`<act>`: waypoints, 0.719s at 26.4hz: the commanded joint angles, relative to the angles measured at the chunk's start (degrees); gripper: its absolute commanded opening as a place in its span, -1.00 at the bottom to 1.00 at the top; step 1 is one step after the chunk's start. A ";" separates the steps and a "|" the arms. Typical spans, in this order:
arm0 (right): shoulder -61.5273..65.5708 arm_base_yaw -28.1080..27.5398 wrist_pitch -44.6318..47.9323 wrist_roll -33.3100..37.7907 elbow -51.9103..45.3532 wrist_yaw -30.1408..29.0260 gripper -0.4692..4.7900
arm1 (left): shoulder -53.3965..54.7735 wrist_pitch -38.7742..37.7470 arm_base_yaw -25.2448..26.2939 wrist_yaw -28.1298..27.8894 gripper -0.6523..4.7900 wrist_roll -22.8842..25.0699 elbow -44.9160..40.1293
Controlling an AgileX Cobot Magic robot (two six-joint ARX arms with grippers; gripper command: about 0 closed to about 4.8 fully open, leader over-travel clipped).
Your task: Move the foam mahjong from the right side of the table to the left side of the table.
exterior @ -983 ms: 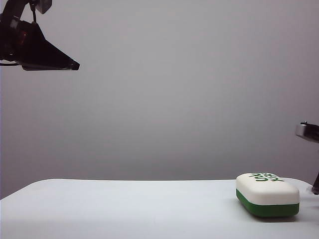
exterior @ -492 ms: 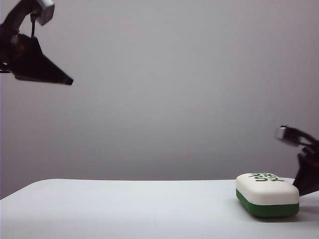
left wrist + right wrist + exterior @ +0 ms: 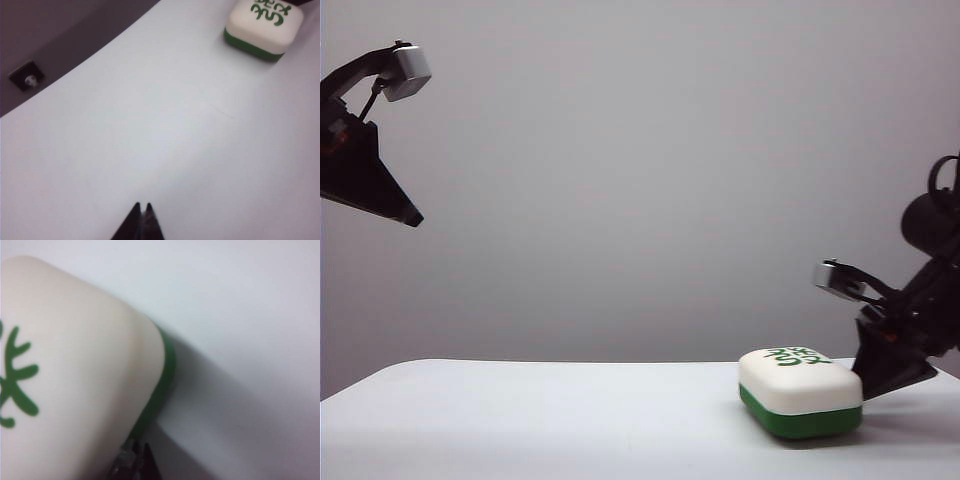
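right hand [image 3: 134,456] tilted against foam mahjong [image 3: 800,392]; left hand [image 3: 142,215] raised.

- Mahjong [image 3: 800,392]: lies flat on the counter [image 3: 540,420], on its right part.
- Right tool [image 3: 895,380]: low at the counter's right end, its tip against the mahjong's right side.
- Left tool [image 3: 412,218]: high above the counter's left end, well apart from the mahjong, tips together.

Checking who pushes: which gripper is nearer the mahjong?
Right. The right gripper sits low against the mahjong at its right end; the left gripper hangs high above the table's far left side.
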 commanded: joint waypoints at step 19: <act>1.20 6.91 -10.49 3.48 5.62 2.23 -0.84 | -0.31 -17.88 -0.02 -5.40 -0.78 0.96 6.38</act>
